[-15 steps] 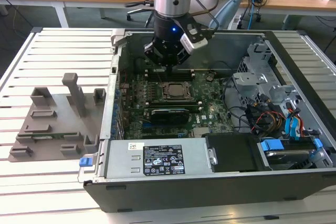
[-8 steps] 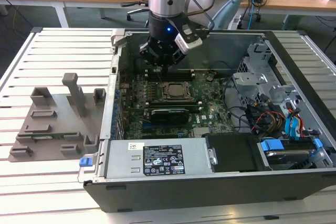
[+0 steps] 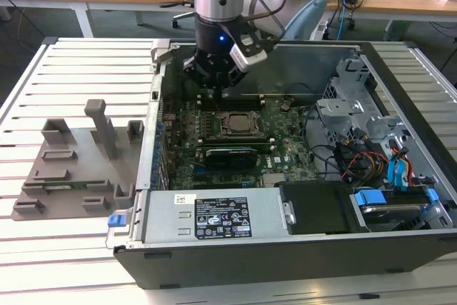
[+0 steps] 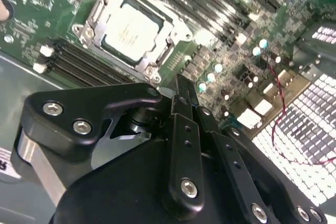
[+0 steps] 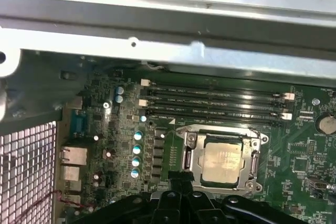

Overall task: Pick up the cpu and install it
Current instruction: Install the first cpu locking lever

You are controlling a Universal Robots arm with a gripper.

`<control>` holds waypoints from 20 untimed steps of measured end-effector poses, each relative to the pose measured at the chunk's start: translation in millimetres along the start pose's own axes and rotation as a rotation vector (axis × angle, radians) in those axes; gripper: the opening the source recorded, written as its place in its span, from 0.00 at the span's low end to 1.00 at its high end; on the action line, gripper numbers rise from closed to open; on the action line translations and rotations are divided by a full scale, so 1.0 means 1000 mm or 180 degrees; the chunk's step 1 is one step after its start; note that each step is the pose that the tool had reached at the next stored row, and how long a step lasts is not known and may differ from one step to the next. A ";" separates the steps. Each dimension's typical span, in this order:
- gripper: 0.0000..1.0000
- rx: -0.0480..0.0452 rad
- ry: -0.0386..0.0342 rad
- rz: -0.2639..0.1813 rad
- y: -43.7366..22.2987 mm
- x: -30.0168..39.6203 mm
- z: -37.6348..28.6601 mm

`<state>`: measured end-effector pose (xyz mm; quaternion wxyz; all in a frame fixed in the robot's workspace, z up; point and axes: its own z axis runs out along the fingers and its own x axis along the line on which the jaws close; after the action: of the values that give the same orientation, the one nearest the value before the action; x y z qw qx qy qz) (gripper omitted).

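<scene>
The cpu [image 3: 235, 123], a silvery-white square chip, lies flat inside the silver metal socket frame [image 3: 220, 131] on the green motherboard. Both wrist views show the cpu [image 4: 134, 27] [image 5: 223, 162] seated in the frame [image 4: 90, 31] [image 5: 188, 153], with nothing touching it. My gripper [image 3: 220, 93] hangs a little above the board, just behind the socket in the exterior view. Its black tip [image 4: 181, 85] [image 5: 181, 184] stands shut, with nothing held.
The open computer case [image 3: 285, 248] holds a power supply [image 3: 214, 216] at the front and a drive cage with cables [image 3: 371, 148] on the exterior view's right. Memory slots [image 5: 215, 100] run beside the socket. A grey plastic tray with upright blocks [image 3: 71, 162] lies on the exterior view's left.
</scene>
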<state>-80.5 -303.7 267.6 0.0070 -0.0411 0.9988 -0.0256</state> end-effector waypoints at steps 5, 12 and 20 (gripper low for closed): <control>0.11 0.0000 0.0000 0.0000 0.0124 0.0138 -0.0004; 0.11 0.0000 0.0000 0.0000 0.0263 0.0235 0.0001; 0.11 -0.0019 0.0002 0.0000 0.0281 0.0085 0.0045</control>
<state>-91.2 -276.7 261.6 0.0065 -0.0411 0.9989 -0.0227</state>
